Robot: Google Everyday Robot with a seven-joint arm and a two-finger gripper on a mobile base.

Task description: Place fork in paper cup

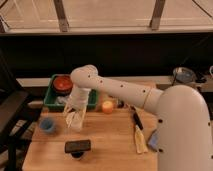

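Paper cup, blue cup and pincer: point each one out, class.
paper cup (pixel 76 121), camera view, its side wall.
blue cup (pixel 47 125), camera view, its rim.
pincer (pixel 74 114), camera view, above the paper cup, between fingertips.

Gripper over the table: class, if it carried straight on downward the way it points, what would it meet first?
Most likely the paper cup: the gripper points down right over it, though depth is hard to judge from this view.

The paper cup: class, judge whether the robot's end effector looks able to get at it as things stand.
Probably yes: the end effector hangs directly over the paper cup on the wooden table, and nothing stands between them. The blue cup sits off to one side.
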